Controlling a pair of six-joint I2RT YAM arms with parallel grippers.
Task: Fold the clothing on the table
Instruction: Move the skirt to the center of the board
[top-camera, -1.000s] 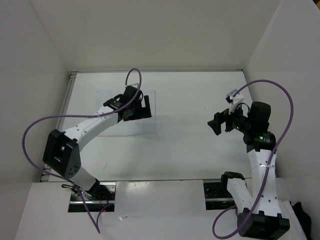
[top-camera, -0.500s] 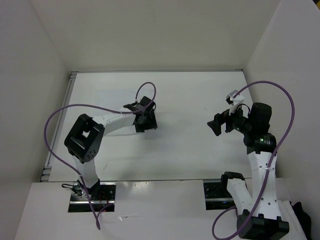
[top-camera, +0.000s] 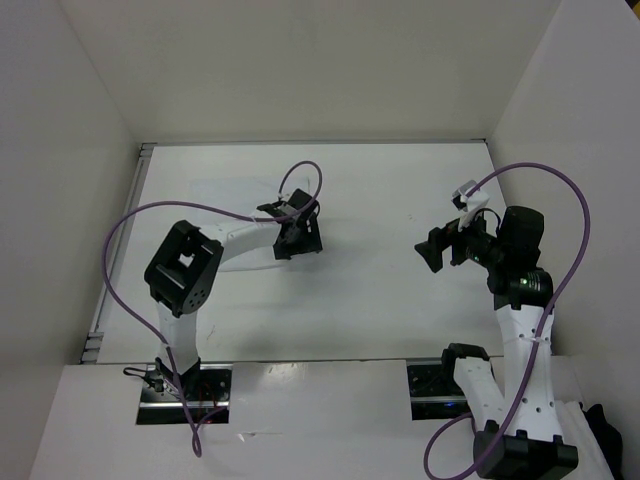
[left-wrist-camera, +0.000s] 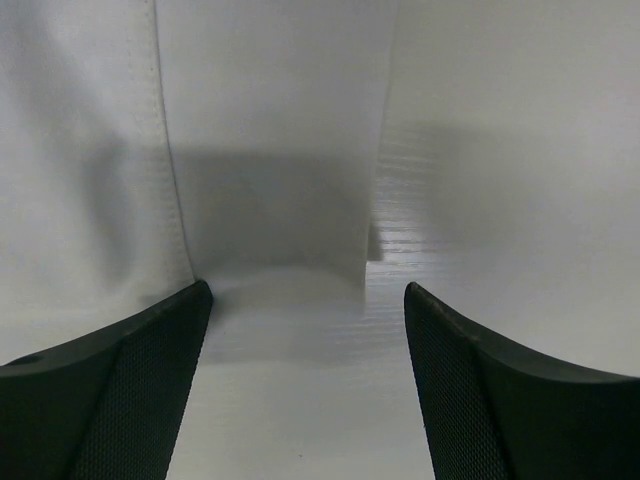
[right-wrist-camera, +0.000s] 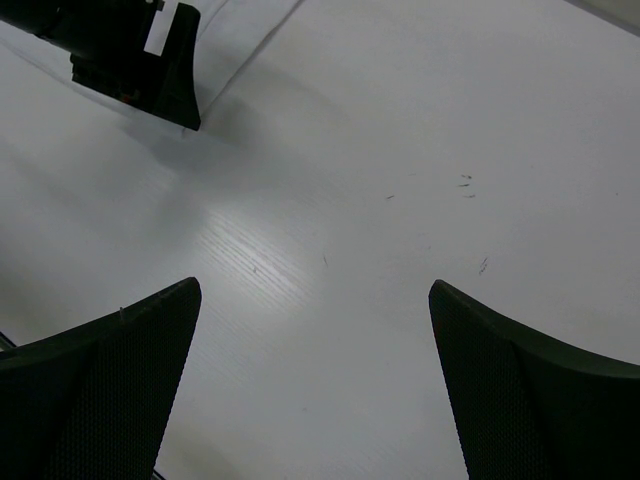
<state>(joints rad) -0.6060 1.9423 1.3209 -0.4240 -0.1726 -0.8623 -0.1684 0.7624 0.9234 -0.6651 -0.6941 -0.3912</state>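
The clothing (top-camera: 228, 200) is a thin white sheet lying flat on the left half of the table (top-camera: 380, 200), barely distinct from it. In the left wrist view its stitched hem and its right edge run down to a corner (left-wrist-camera: 368, 258) between my fingers. My left gripper (top-camera: 298, 240) (left-wrist-camera: 305, 290) hovers low at that near right corner, open, with the cloth between the pads. Off to the right, my right gripper (top-camera: 432, 250) (right-wrist-camera: 315, 285) stands open over bare table, holding nothing.
White wall panels enclose the table on the left, back and right. A metal edge strip (top-camera: 140, 200) runs along the left side. A purple cable (top-camera: 130, 225) loops over the left arm, and another (top-camera: 560, 190) arcs above the right arm. The right wrist view shows the left gripper (right-wrist-camera: 150, 60).
The left arm has lowered its gripper close to the table, near the cloth's right edge. The right arm has not moved.
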